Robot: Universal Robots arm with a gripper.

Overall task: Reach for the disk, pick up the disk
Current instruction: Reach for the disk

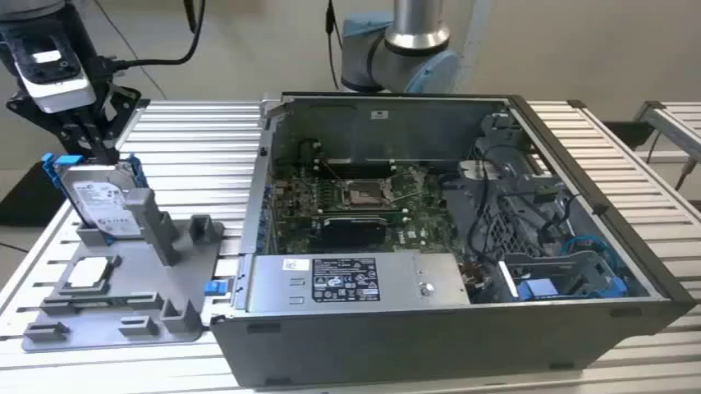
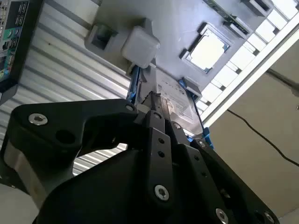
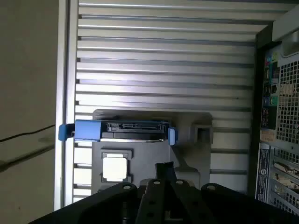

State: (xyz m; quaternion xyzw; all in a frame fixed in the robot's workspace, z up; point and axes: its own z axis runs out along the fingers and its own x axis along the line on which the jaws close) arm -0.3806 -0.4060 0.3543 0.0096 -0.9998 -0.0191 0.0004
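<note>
Blue-framed disk (image 1: 97,197) stands upright in its grey fixture (image 1: 110,318), your gripper (image 1: 101,154) at its top edge; whether it grips, you cannot tell. A skewed lift could jam it there.

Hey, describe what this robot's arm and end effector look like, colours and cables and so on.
The arm is a silver metal tube with light blue joint caps. The end effector is a black angular linkage under a grey-and-white housing, with a black cable trailing off. In the second wrist view, its matte black body carries round silver screw heads.
</note>
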